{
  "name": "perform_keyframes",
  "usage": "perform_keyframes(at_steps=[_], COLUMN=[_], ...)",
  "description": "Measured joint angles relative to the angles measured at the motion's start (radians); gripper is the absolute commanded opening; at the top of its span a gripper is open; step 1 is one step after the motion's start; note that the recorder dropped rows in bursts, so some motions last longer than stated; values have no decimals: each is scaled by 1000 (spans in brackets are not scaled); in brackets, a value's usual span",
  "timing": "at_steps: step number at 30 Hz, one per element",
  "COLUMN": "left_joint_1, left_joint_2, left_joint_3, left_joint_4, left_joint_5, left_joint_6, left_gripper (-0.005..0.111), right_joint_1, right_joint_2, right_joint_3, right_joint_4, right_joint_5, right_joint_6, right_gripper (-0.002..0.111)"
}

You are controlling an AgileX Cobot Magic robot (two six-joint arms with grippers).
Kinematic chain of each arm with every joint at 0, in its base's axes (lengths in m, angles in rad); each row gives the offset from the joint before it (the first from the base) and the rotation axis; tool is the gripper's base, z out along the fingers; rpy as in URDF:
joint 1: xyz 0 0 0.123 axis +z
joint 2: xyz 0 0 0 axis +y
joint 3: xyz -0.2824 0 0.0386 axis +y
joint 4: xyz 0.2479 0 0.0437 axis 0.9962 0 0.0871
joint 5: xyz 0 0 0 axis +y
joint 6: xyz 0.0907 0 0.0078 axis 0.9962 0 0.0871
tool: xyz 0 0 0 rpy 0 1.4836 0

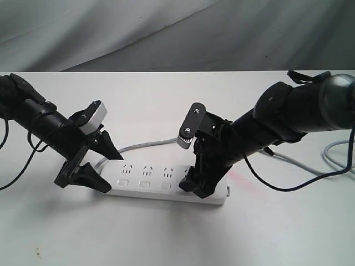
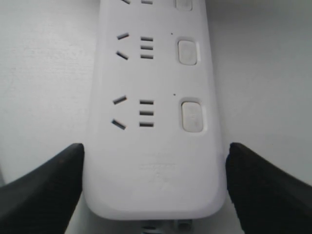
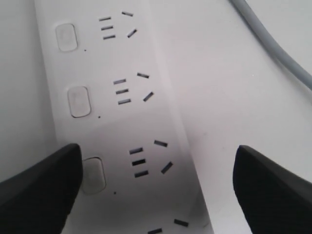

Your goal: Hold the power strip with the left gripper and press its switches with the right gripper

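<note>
**Clerk:** Entry one, exterior view; what is lying where?

**Checker:** The power strip [image 1: 158, 178] is lying flat on the white counter [image 1: 177, 238], its length running across the view; its grey cord [image 1: 144, 145] is trailing away behind it; a grey cloth [image 1: 166, 33] is hanging at the back.

**Clerk:** And the arms?

**Checker:** The left gripper [image 1: 113, 173] is reaching down at the strip's left end, one finger behind it and one in front; the right gripper [image 1: 198, 185] is standing over the right part of the strip, fingers pointing down at the top face; whether they are touching it is not showing here.

**Clerk:** Entry two, left wrist view?

**Checker:** The two black fingers [image 2: 44, 190] are flanking the strip's rounded end, each meeting a long edge, so they are clasping the strip across its width; two of the switches [image 2: 192, 116] are showing beyond, each beside its socket group.

**Clerk:** Entry three, right wrist view?

**Checker:** The fingers [image 3: 39, 190] are standing wide apart and holding nothing; one is sitting over the strip just beside the nearest of the switches [image 3: 93, 175], and I cannot tell whether it is touching; the other is hanging over the counter past the strip's opposite edge; two more buttons are lining up beyond; the cord [image 3: 273, 48] is crossing one corner.
</note>
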Motion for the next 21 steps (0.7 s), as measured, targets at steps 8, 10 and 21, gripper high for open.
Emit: perform_keyframes(at_steps=[8, 10, 21], left_joint_1=[0, 0, 0], left_joint_2=[0, 0, 0], left_joint_3=[0, 0, 0], left_joint_4=[-4, -4, 0], left_joint_5=[-2, -2, 4], left_joint_6=[0, 0, 0], left_gripper=[23, 23, 23], right_joint_1=[0, 0, 0], right_joint_2=[0, 0, 1], right_joint_3=[0, 0, 0], right_joint_4=[7, 7, 7], right_joint_5=[-50, -50, -29], right_joint_6=[0, 0, 0], right_gripper=[77, 77, 77])
